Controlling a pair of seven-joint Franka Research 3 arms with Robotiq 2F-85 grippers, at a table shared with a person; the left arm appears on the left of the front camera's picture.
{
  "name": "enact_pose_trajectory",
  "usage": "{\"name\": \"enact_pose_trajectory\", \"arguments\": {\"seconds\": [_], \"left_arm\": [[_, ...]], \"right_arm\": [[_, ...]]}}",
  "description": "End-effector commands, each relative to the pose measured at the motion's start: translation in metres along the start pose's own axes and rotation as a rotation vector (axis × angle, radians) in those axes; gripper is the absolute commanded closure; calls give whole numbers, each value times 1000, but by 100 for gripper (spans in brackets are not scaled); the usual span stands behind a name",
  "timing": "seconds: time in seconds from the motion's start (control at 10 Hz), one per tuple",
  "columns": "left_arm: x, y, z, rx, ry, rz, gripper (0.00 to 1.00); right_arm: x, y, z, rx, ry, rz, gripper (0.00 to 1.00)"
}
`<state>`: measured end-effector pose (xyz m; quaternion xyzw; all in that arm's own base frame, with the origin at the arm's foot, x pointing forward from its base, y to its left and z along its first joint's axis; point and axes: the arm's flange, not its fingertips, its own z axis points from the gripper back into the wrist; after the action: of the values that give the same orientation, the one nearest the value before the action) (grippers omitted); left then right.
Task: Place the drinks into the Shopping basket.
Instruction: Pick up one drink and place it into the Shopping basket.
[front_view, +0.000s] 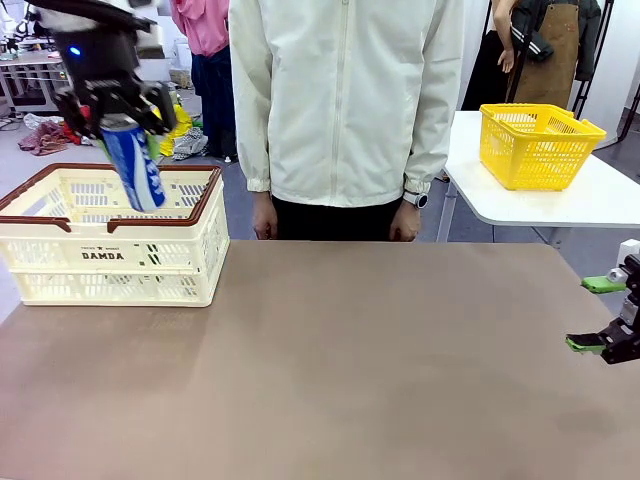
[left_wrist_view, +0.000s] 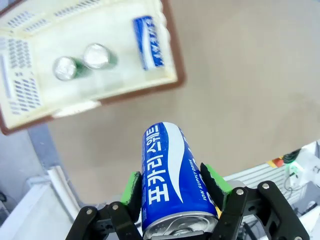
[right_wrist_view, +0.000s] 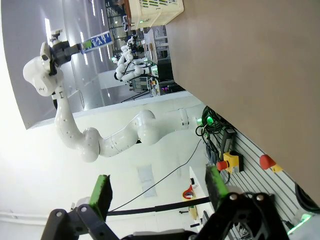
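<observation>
My left gripper (front_view: 122, 118) is shut on a blue drink can with white lettering (front_view: 136, 168) and holds it tilted in the air over the Shopping basket (front_view: 110, 262), a cream slotted crate with a brown rim. In the left wrist view the held can (left_wrist_view: 172, 175) stands between the green pads (left_wrist_view: 131, 189), with the basket (left_wrist_view: 169, 47) far below. Inside it two cans with green sides (left_wrist_view: 66, 68) (left_wrist_view: 98, 55) stand upright and a blue can (left_wrist_view: 148, 42) lies flat. My right gripper (front_view: 604, 314) is open and empty at the table's right edge, its fingers (right_wrist_view: 102, 194) wide apart.
A person in a cream jacket (front_view: 345, 100) stands at the far edge with both hands down at the table. A yellow mesh basket (front_view: 540, 145) sits on a white side table at back right. The brown tabletop (front_view: 350, 370) stretches between the basket and my right gripper.
</observation>
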<state>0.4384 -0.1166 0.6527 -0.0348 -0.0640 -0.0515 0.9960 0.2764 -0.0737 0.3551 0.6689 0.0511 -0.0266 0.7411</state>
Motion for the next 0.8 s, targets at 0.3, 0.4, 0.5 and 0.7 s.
{"name": "enact_pose_trajectory", "arguments": {"seconds": [0.3,0.4,0.5,0.7], "left_arm": [[103,53,-40,-29,-141,31,100],[115,65,-53,-36,-132,62,100],[122,74,-61,-82,-155,134,100],[118,72,-72,-37,-131,64,100]], "right_arm": [[-1,3,0,-3,8,-3,0],[-1,3,0,-3,8,-3,0],[-1,3,0,-3,8,-3,0],[-1,3,0,-3,8,-3,0]]}}
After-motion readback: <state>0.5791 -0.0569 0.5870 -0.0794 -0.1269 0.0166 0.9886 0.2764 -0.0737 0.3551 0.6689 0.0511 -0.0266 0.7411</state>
